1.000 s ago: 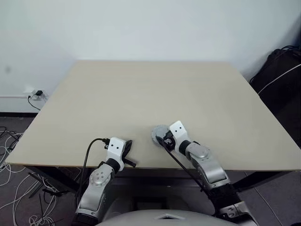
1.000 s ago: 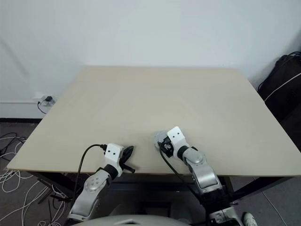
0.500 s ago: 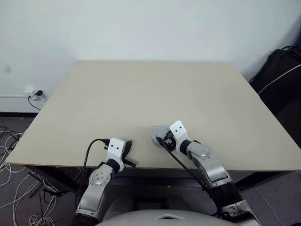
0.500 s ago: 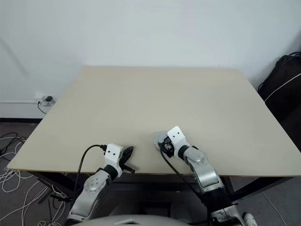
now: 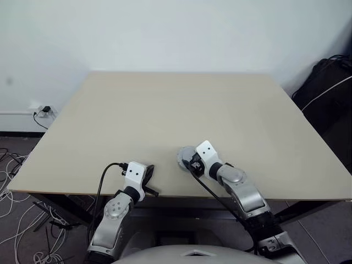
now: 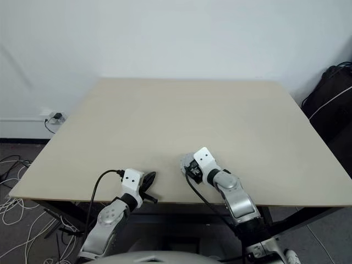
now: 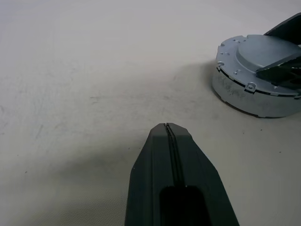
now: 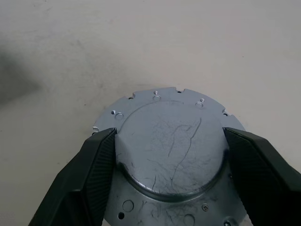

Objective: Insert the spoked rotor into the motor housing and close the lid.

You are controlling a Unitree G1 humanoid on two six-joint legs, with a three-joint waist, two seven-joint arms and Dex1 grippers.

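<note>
- Nothing has shifted in the last second: the right hand (image 8: 167,141) still pinches the lid's (image 8: 171,146) raised hub.
- Lid sits on the motor housing (image 7: 256,96), near the counter's (image 5: 165,110) front edge; closing looks nearly finished.
- Left hand (image 7: 168,129) waits beside it, fingers pressed together, holding nothing.

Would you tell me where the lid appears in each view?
Left eye view: lid at the table's front edge.
Right eye view: lid, same spot.
Left wrist view: lid ahead of the shut left hand.
Right wrist view: lid between the fingers of the right hand.
Shared landmark: the right hand.
</note>
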